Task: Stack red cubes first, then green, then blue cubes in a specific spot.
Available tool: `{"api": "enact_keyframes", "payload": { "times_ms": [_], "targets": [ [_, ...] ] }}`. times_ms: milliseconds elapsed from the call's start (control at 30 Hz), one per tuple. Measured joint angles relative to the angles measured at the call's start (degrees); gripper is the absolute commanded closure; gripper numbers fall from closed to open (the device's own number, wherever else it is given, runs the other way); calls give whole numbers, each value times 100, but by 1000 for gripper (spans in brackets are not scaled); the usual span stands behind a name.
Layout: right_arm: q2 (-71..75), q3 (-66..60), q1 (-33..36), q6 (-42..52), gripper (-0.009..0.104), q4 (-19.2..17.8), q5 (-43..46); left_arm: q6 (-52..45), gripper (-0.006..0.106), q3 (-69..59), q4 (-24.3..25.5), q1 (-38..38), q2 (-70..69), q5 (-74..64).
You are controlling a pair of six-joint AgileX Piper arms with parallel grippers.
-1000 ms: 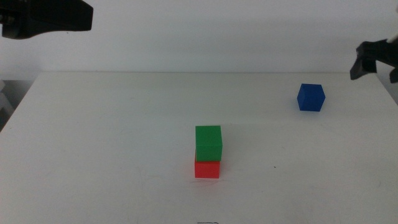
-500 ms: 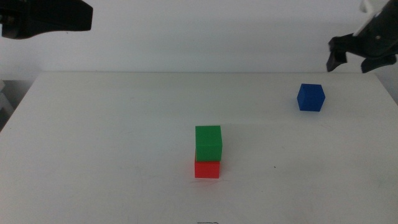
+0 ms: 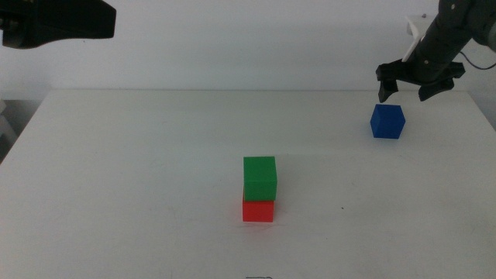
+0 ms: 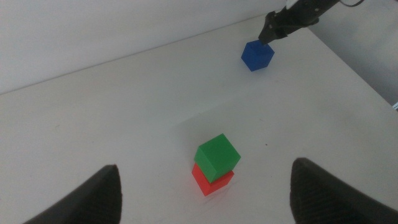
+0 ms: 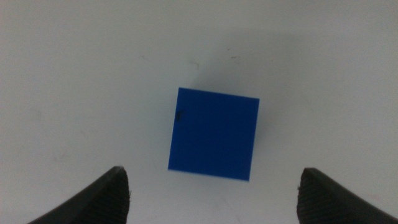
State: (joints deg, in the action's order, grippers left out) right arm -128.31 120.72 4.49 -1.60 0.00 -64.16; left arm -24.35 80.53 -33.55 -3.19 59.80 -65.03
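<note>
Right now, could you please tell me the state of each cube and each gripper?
Red cube: on the table, bottom of the stack.
Green cube: stacked on red, slightly askew.
Blue cube: alone on the table, not gripped.
Right gripper: above blue, jaws open.
Left gripper: raised at the far left, jaws open, empty.

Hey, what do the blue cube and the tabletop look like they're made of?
The blue cube looks like solid matte plastic or painted wood: flat, even colour, crisp edges, no glare, one tiny dark nick. The tabletop looks like a white matte laminate or painted board, faintly speckled.
</note>
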Motion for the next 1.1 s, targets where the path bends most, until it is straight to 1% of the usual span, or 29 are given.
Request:
{"api": "enact_keyframes", "payload": {
  "times_ms": [167, 400, 900, 1100],
  "targets": [
    [-344, 231, 7, -137, 2, 0, -8, 0, 9, 0, 0, 0, 0, 0],
    [-600, 260, 14, -179, 2, 0, 202, 0, 9, 0, 0, 0, 0, 0],
    [-785, 278, 14, -262, 12, 0, 544, 0, 9, 0, 0, 0, 0, 0],
    [-865, 288, 14, -306, 13, 0, 562, 0, 9, 0, 0, 0, 0, 0]
  ]
}}
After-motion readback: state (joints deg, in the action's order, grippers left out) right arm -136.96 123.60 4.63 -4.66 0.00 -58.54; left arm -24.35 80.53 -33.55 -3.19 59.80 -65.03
